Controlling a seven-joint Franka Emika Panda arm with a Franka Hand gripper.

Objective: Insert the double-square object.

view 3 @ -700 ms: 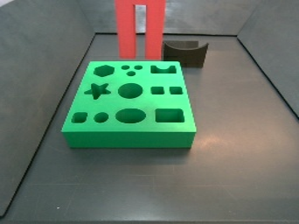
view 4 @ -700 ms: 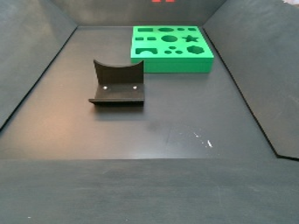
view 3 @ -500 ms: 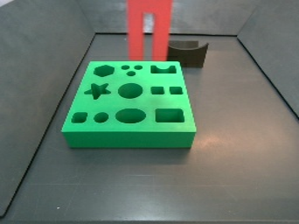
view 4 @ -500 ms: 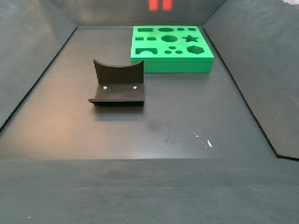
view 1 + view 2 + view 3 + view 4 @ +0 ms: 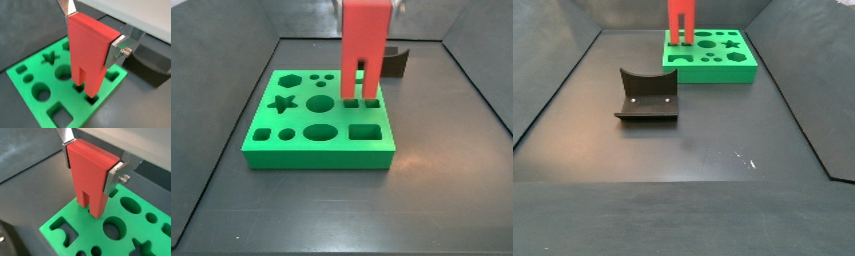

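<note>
The double-square object (image 5: 362, 45) is a tall red block with two legs. It hangs upright over the green board (image 5: 318, 145), with its leg tips at the pair of small square holes near the board's right side. I cannot tell whether the tips have entered the holes. My gripper (image 5: 93, 30) is shut on the block's top end, with a silver finger (image 5: 117, 48) on each side. Both wrist views show this grip (image 5: 91, 160) on the red block (image 5: 90, 183). In a side view the block (image 5: 680, 20) stands over the far-left part of the board (image 5: 714, 68).
The dark fixture (image 5: 647, 95) with a curved notch stands on the floor apart from the board, and it shows behind the red block in a side view (image 5: 396, 62). Grey walls enclose the dark floor (image 5: 714, 150). The board has several other shaped holes, among them a star (image 5: 283, 102).
The red block has moved from high above the board to over its right side and has come down, so its legs now reach the two small square holes.
</note>
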